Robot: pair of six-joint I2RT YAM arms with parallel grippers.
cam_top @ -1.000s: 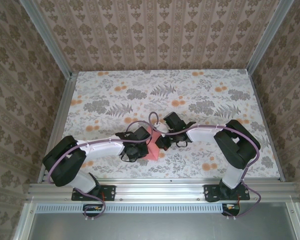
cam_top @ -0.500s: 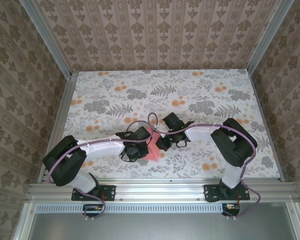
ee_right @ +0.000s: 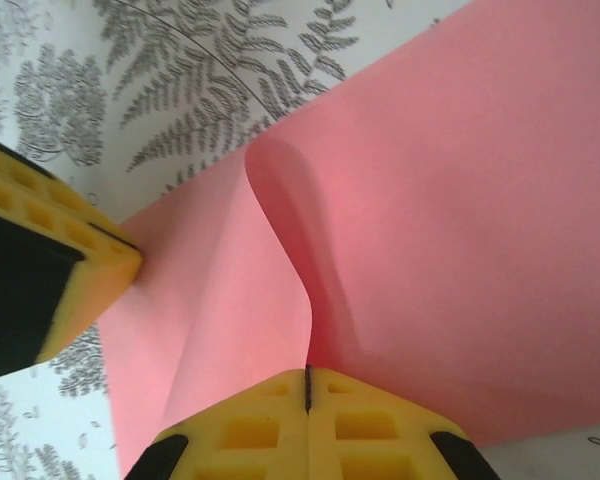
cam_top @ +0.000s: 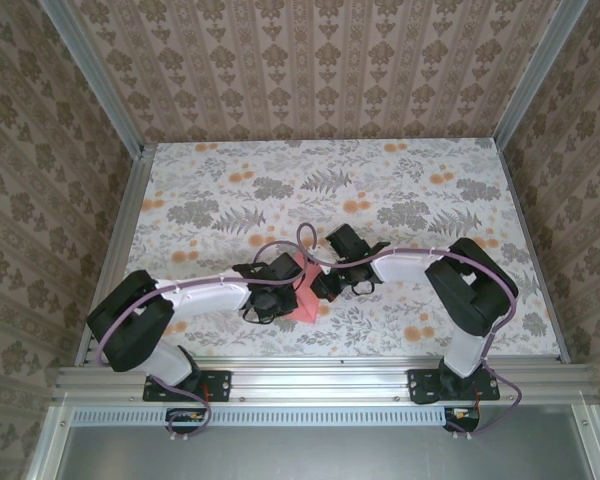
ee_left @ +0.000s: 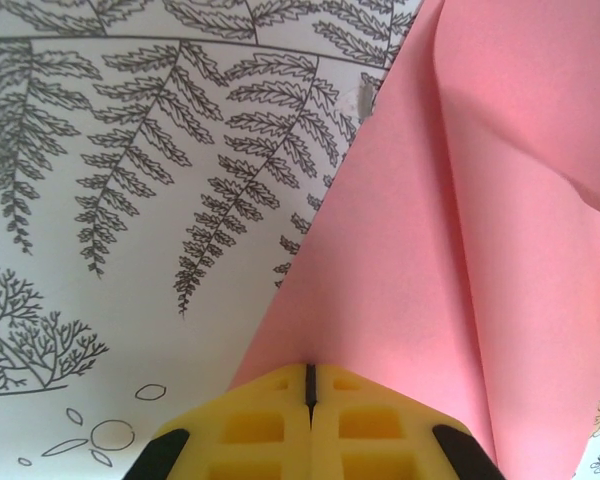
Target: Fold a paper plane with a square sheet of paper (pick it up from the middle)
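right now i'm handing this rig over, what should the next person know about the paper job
Left gripper: jaws shut on an edge of the square sheet of paper.
Right gripper: jaws shut on the same sheet.
Sheet: between the two arms, near the front middle of the table, bowed with a soft curl.
Done: both grips taken.
To do: no sharp crease visible, so seemingly all the folding.

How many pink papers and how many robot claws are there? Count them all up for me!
pink paper: 1
grippers: 2, the left gripper and the right gripper, each shut on the pink paper
Total: 3
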